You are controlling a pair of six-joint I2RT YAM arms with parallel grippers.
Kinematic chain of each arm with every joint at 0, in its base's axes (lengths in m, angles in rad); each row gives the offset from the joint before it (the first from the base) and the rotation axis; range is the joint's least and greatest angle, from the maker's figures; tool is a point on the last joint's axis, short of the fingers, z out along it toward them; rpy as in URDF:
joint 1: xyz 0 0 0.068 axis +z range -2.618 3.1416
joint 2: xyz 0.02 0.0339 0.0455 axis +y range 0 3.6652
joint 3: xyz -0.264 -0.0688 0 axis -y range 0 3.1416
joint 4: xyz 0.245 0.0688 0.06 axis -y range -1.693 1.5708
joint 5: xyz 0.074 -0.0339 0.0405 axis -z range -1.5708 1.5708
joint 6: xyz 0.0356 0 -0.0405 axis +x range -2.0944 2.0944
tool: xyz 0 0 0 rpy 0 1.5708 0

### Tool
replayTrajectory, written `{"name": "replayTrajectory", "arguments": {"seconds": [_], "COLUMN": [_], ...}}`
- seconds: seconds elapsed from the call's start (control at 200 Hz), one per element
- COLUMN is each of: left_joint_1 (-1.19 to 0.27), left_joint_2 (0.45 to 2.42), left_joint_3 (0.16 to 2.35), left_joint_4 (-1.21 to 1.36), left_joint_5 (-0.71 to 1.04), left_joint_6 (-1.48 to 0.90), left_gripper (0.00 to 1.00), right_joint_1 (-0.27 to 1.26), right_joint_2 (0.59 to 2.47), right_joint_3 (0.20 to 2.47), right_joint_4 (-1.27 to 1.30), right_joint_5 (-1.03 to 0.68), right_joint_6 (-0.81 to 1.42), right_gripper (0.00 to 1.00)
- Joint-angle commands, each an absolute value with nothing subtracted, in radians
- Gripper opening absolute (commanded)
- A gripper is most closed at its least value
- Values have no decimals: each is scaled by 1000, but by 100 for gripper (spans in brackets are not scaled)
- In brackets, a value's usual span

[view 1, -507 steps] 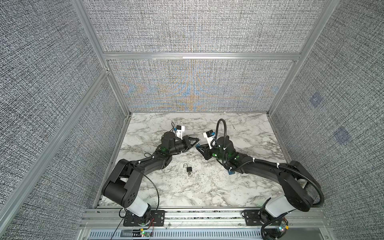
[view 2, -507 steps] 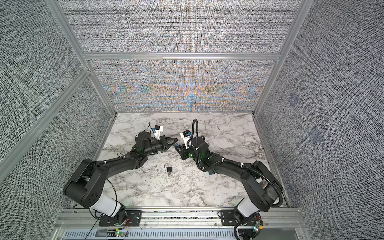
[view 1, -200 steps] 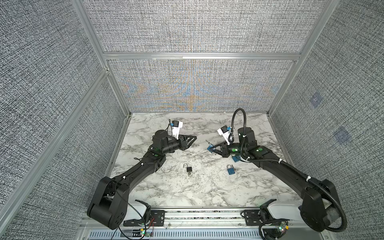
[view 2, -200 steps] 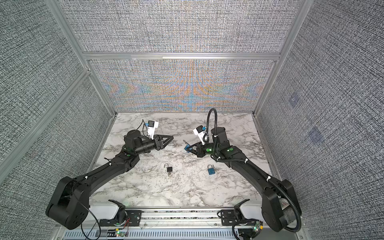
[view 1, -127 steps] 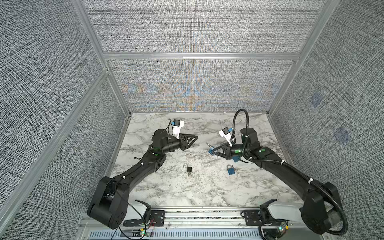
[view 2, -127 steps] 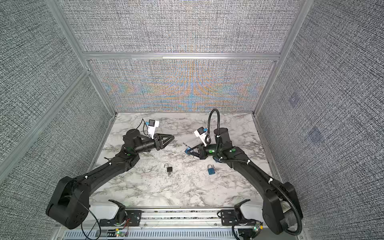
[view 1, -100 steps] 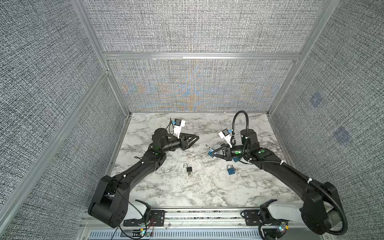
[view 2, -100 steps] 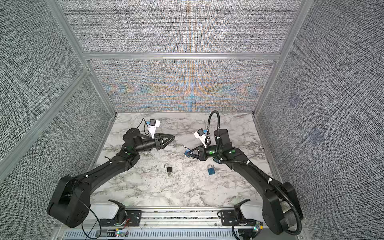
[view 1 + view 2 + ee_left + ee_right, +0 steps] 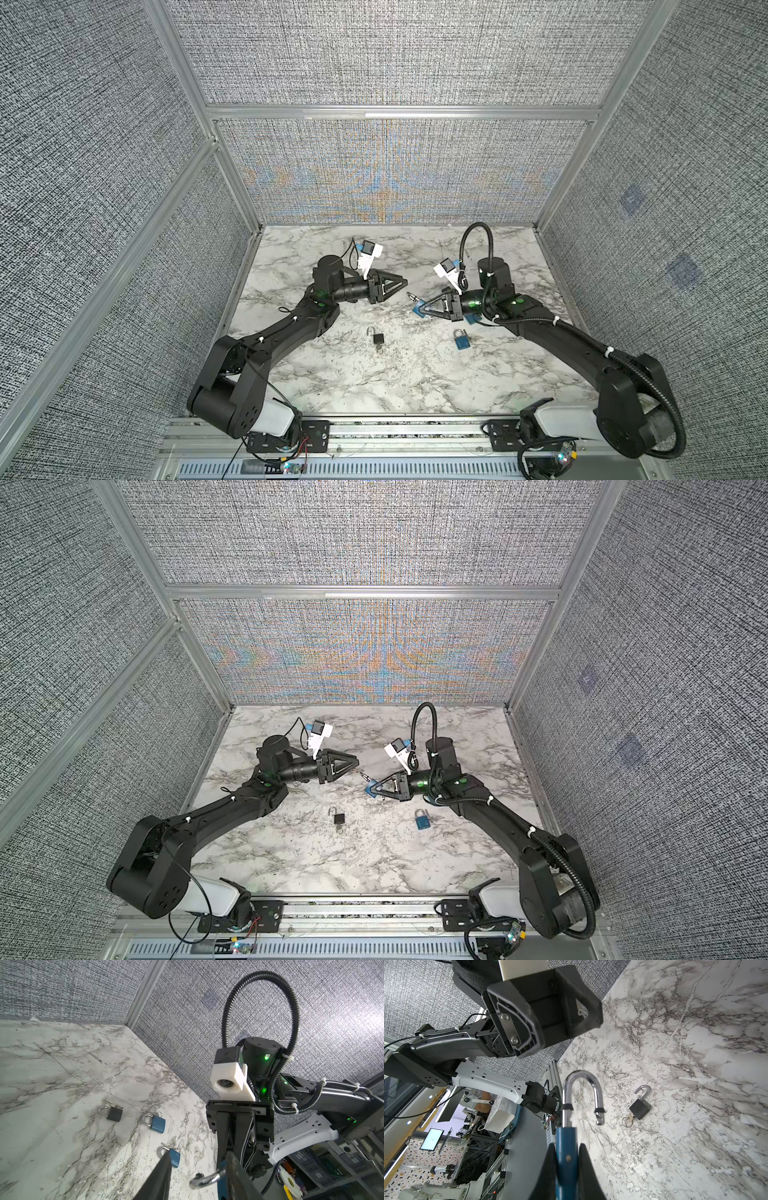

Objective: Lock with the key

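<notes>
- Shackle (image 9: 581, 1074) of the blue padlock (image 9: 566, 1136) stands open; right gripper (image 9: 568, 1146) fingers clamp its body, raised above the worktop (image 9: 374, 395).
- Left gripper (image 9: 404, 283) fingers are apart, empty, facing it.
- Line the free shackle end over its hole before pressing (a key (image 9: 630, 1119) sits in the black padlock (image 9: 639, 1109); none shows here).

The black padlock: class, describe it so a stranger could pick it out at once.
Start at the middle of the marble table. There lies the black padlock, shackle open, key in its base. It alone is black; its neighbour on the right is a blue padlock.
</notes>
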State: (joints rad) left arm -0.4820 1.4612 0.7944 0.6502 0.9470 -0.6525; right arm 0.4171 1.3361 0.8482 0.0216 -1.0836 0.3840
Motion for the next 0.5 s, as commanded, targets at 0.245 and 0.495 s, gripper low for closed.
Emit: {"name": "replayTrajectory", "arguments": {"seconds": [0.245,0.495], "left_joint_1": [-499,-499], "left_joint_2": [1510,1502], "left_joint_3": [805,795], "left_joint_4": [714,662], "left_joint_5": [1038,1036], "left_joint_6": [-666,-631], "left_gripper": [44,41], "right_joint_1": [417,417], "right_joint_2": [1366,1382], "right_joint_3": [864,878], "right_joint_4": [86,89], "right_joint_5": [-1130,-1129], "right_joint_6": [424,431], "right_gripper": [0,0]}}
